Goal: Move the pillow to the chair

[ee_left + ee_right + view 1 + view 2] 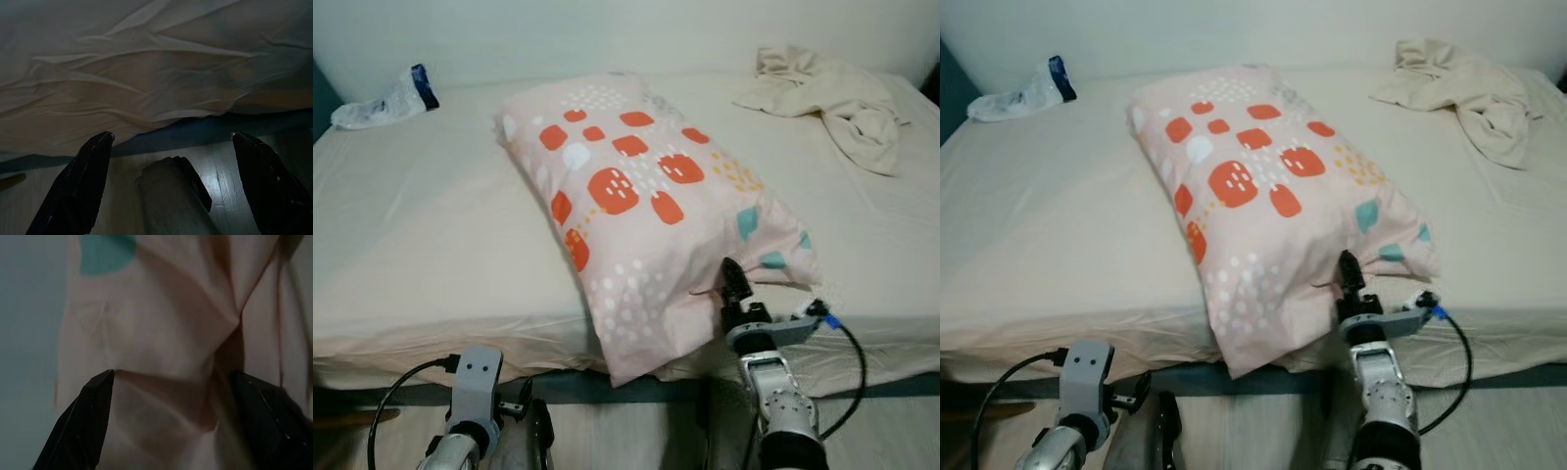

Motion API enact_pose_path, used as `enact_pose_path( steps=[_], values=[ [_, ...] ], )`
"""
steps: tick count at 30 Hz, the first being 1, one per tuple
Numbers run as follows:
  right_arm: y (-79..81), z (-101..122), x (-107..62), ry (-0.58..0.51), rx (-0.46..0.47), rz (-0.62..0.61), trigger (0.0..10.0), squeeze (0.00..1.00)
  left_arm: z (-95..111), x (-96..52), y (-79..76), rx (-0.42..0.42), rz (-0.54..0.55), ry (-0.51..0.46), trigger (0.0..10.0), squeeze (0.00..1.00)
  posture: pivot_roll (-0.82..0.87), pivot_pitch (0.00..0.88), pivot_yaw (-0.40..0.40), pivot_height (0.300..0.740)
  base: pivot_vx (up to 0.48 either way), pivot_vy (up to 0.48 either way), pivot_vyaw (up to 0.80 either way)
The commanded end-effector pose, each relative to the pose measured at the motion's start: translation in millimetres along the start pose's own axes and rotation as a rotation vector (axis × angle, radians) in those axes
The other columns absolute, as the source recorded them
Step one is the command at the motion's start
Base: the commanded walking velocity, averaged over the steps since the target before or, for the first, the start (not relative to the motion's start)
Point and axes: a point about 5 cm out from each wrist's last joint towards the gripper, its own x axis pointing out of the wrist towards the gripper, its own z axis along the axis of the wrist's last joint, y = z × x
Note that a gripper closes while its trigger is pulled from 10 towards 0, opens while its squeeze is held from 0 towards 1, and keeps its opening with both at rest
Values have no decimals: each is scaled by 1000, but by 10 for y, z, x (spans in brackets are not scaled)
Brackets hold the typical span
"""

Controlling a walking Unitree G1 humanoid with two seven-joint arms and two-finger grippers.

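Spread wide, right gripper [171,377] fingers [83,421], pushed against pink pillow [646,215] fabric near a teal blotch, folds of cloth between the tips but not pinched. Spread likewise, left gripper [171,142] fingers [78,191], down low before the bed edge, pointing at the hanging cream sheet [146,73] and a strip of wooden floor [220,166], holding nothing. Seen from the head: right gripper raised at the pillow's near right corner, black tips touching the cloth just under a teal mark; silver wrist with a black cable [854,372] looping off to the right. Left arm [475,392] lower, by the bedside, well left of the pillow.

Pillow lying on the bed [421,245], slanted, near end overhanging the mattress edge and sagging downward, far end up at the back of the bed, near the wall. Pale pink cover with orange-red shapes, white dots, a few teal and yellow marks. No chair to be told here.

Farther back, on the right: crumpled beige cloth [832,98] heaped on the sheet, well apart from the pillow. Far left corner: clear plastic bag [382,103] with a dark blue end, lying on the sheet close to the pale wall [607,34].
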Motion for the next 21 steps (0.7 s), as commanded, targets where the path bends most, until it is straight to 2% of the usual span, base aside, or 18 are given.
enact_pose_path(
  steps=[1, 7, 9, 11, 13, 15, 18, 21],
  values=[
    [-69, -246, -33, 111, 50, -38, 10000, 0, -83, -24, 4, 3, -1, 41, 10000, 0, 62, 240, 75, 505, 0, 0, 0],
    [-68, -144, 46, 67, 35, -65, 10000, 0, -70, -8, -4, 2, -3, 37, 10000, 0, 63, 238, 75, 505, 0, 0, 0],
    [-120, -1, 91, 12, 1, -124, 10000, 0, -70, -13, -9, 2, -6, 36, 10000, 0, 65, 241, 81, 505, 0, 0, 0],
    [-119, 44, 99, 0, -5, -130, 10000, 0, -71, -15, -10, 3, -7, 37, 10000, 0, 65, 241, 81, 505, 0, 0, 0],
    [-71, 136, 161, -26, -5, -98, 10000, 0, -68, -15, -8, 3, -9, 37, 10000, 0, 68, 244, 85, 505, 0, 0, 0],
    [70, 189, 277, -10, -15, 17, 10000, 0, -63, -21, -6, 6, -13, 37, 10000, 0, 76, 248, 96, 505, 0, 0, 0],
    [125, 176, 317, 8, -27, 61, 10000, 0, -62, -23, -5, 8, -15, 37, 10000, 0, 76, 248, 96, 505, 0, 0, 0],
    [329, 90, 425, 81, -65, 215, 10000, 0, -60, -33, 5, 11, -17, 38, 10000, 0, 90, 250, 100, 505, 0, 0, 0]
  ],
)
